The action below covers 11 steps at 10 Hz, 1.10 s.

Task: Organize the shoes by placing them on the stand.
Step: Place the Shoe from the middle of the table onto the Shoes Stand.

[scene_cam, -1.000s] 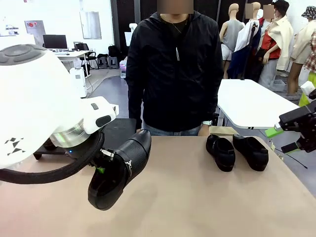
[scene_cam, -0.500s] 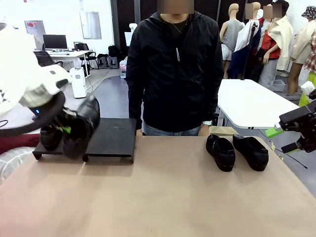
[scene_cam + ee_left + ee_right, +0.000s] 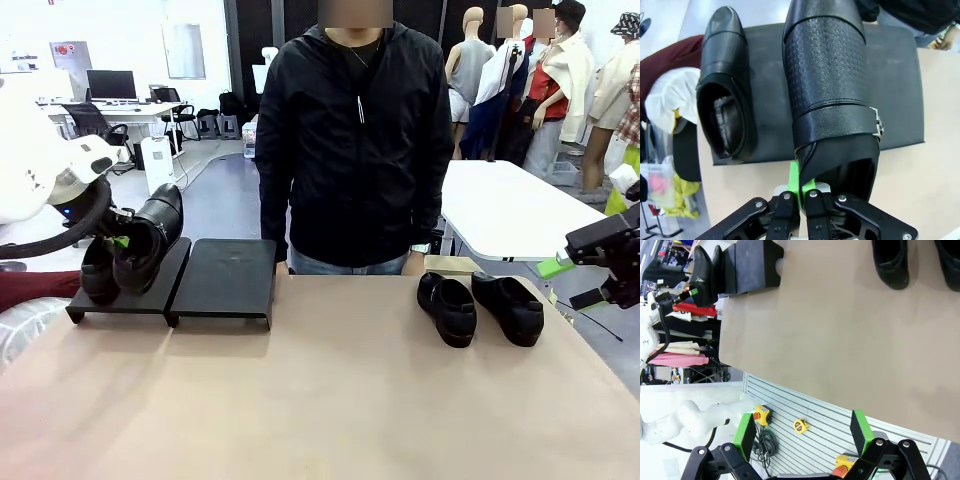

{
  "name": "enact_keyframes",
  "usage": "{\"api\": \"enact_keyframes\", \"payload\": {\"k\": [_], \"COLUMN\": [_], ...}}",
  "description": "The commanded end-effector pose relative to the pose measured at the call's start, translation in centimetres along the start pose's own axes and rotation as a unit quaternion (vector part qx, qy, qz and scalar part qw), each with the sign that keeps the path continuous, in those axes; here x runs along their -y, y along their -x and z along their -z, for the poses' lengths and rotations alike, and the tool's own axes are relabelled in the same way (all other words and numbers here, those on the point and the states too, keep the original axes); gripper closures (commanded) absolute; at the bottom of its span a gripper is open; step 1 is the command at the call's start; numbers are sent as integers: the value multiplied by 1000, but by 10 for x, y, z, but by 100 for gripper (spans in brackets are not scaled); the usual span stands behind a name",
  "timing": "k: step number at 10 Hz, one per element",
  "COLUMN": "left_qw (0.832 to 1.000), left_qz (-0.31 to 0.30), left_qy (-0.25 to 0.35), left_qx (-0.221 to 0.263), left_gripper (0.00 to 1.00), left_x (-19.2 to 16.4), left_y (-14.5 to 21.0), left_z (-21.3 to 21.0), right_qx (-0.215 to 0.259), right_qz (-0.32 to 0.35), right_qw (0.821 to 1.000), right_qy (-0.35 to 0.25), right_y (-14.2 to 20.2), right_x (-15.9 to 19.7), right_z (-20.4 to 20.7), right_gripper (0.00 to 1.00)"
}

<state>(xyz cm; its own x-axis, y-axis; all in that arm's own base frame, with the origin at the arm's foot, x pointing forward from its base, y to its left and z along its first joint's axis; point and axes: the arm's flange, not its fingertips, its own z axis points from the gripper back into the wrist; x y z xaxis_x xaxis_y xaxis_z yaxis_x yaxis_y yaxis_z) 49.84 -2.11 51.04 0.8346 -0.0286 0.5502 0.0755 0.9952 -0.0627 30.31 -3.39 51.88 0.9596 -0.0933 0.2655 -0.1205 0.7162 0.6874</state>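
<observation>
Left gripper (image 3: 801,187) pinched shoe (image 3: 827,80) rim over stand (image 3: 900,90), upper left, beside 1 parked shoe (image 3: 725,100); right gripper (image 3: 802,432) wide apart, holding nothing.

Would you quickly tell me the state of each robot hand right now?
Left hand: closed, holding a black shoe by its heel end.
Right hand: open, holding nothing.
</observation>
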Motion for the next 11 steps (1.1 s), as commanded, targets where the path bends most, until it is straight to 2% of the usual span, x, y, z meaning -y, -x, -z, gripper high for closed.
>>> {"api": "enact_keyframes", "payload": {"k": [1, 2, 5, 6, 11], "left_qw": [998, 1000, 1000, 999, 997], "left_qz": [-51, 0, -14, -38, -49], "left_qy": [28, 0, 9, -26, -35], "left_qx": [-12, 0, -13, -8, -37], "left_gripper": [100, 100, 100, 100, 100], "left_x": [10, 0, 2, 4, 7], "left_y": [-5, 0, 0, -13, -51], "left_z": [-19, 0, 4, 15, 56], "right_qx": [3, 3, 3, 3, 3], "right_qz": [-2, -2, -2, -2, -2], "right_qw": [1000, 1000, 1000, 1000, 1000], "right_qy": [-15, -15, -15, -15, -15], "right_y": [-1, -1, -1, -1, -1], "right_x": [-1, -1, -1, -1, -1], "right_z": [0, 0, 0, 0, 0], "right_gripper": [0, 0, 0, 0, 0]}}
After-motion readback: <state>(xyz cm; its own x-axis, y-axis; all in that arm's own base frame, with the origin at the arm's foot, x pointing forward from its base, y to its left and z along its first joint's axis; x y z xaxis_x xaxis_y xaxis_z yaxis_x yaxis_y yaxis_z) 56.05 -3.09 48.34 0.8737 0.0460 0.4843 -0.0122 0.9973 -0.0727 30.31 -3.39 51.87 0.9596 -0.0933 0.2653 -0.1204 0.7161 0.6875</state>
